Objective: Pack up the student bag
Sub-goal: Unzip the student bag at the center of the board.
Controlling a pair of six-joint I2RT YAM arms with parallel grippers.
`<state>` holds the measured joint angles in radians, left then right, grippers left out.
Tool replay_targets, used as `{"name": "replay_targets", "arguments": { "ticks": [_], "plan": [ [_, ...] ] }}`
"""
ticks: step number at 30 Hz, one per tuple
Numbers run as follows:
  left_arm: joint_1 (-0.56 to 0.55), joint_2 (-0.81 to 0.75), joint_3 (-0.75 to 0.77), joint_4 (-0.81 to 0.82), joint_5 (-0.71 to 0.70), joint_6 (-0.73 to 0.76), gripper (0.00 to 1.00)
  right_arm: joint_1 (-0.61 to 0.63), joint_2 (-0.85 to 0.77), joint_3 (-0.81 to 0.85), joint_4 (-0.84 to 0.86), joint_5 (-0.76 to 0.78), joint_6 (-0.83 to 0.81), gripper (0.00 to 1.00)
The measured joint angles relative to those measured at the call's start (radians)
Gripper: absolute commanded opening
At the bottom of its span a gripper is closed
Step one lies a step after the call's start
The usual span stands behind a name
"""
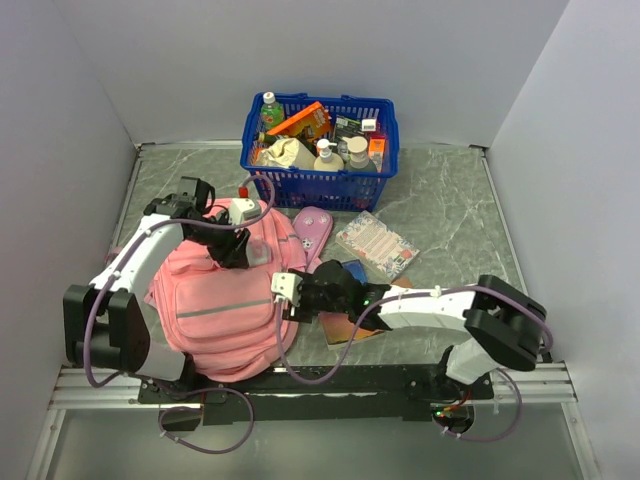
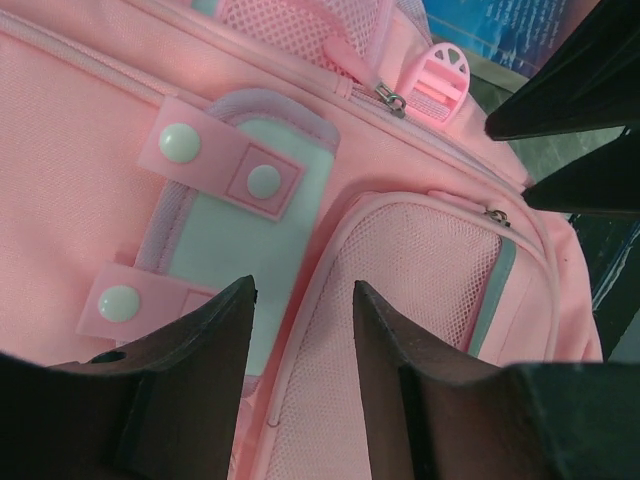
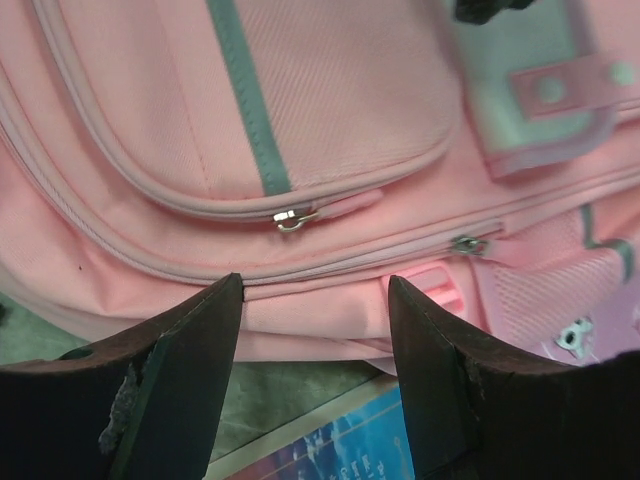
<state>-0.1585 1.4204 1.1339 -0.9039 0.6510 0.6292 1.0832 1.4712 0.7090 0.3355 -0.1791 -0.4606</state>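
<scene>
The student bag (image 1: 215,305) is a pink backpack lying flat on the left of the table. My left gripper (image 1: 246,250) hovers over its upper right part. In the left wrist view that gripper (image 2: 303,290) is open above the bag's mesh pocket (image 2: 420,270), with nothing between the fingers. My right gripper (image 1: 290,293) is at the bag's right edge. Seen from the right wrist, it (image 3: 315,285) is open, its fingertips either side of the bag's side seam (image 3: 320,325) below two zip pulls (image 3: 290,218). The fabric looks free.
A blue basket (image 1: 320,180) full of bottles and packets stands at the back. A pink pencil case (image 1: 312,232) and a patterned book (image 1: 376,243) lie to the right of the bag. A blue book (image 3: 350,440) lies under my right arm.
</scene>
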Motion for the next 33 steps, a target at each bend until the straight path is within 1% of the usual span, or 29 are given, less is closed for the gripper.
{"name": "replay_targets", "arguments": {
  "ticks": [5, 12, 18, 21, 25, 27, 28, 30, 33],
  "plan": [
    [0.000, 0.020, 0.000, -0.006, 0.007, 0.018, 0.50, 0.001, 0.077, 0.030, -0.014, -0.026, -0.067, 0.66],
    [0.000, 0.031, 0.006, -0.002, 0.006, 0.034, 0.49, 0.003, 0.110, 0.066, -0.003, -0.037, -0.153, 0.65],
    [0.000, 0.073, -0.013, 0.044, -0.003, 0.033, 0.44, 0.003, 0.124, 0.096, -0.013, -0.070, -0.203, 0.64],
    [0.000, 0.083, -0.030, 0.067, -0.008, 0.034, 0.41, -0.004, 0.125, 0.126, -0.053, -0.105, -0.210, 0.64],
    [0.000, 0.083, -0.042, 0.081, -0.011, 0.033, 0.28, -0.033, 0.124, 0.154, -0.078, -0.168, -0.182, 0.64],
    [0.000, 0.083, -0.048, 0.082, -0.012, 0.033, 0.26, -0.070, 0.124, 0.171, -0.097, -0.211, -0.141, 0.64],
    [0.000, 0.083, -0.050, 0.082, -0.012, 0.033, 0.21, -0.095, 0.124, 0.184, -0.102, -0.232, -0.113, 0.63],
    [0.000, 0.083, -0.051, 0.079, -0.011, 0.033, 0.18, -0.132, 0.124, 0.206, -0.103, -0.258, -0.071, 0.63],
    [0.000, 0.083, -0.053, 0.072, -0.011, 0.033, 0.17, -0.171, 0.126, 0.224, -0.079, -0.285, -0.023, 0.62]
  ]
}}
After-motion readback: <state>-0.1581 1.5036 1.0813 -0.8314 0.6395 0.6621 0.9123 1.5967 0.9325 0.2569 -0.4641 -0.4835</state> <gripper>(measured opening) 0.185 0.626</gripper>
